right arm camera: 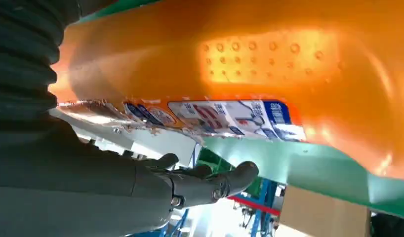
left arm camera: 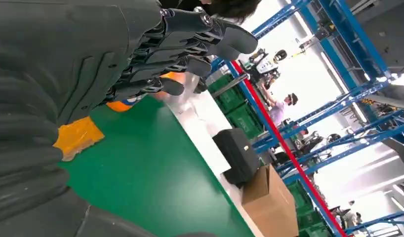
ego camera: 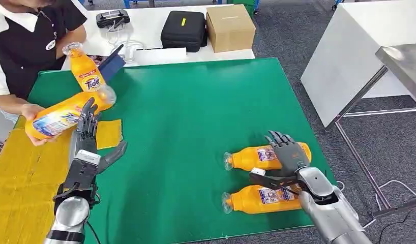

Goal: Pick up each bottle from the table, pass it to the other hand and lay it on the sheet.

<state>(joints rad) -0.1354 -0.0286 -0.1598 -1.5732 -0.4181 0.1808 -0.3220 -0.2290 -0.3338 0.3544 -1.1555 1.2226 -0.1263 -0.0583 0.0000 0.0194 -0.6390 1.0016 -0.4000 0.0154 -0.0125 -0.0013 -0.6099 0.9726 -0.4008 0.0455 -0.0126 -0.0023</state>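
Head view | right hand (ego camera: 286,152) over far bottle (ego camera: 251,157) | fingers spread

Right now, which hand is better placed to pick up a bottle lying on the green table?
Right hand: it hovers open over the far bottle. Left hand is across the table by the yellow sheet.

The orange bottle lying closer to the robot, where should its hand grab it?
Probably around the wide labelled middle of the nearer orange bottle, coming down from above. It lies flat on its side on the green mat, neck pointing toward the robot's left, so the body faces up. The right hand hovers over the two lying bottles, with the farther orange bottle close beside, so a top grasp seems safest.
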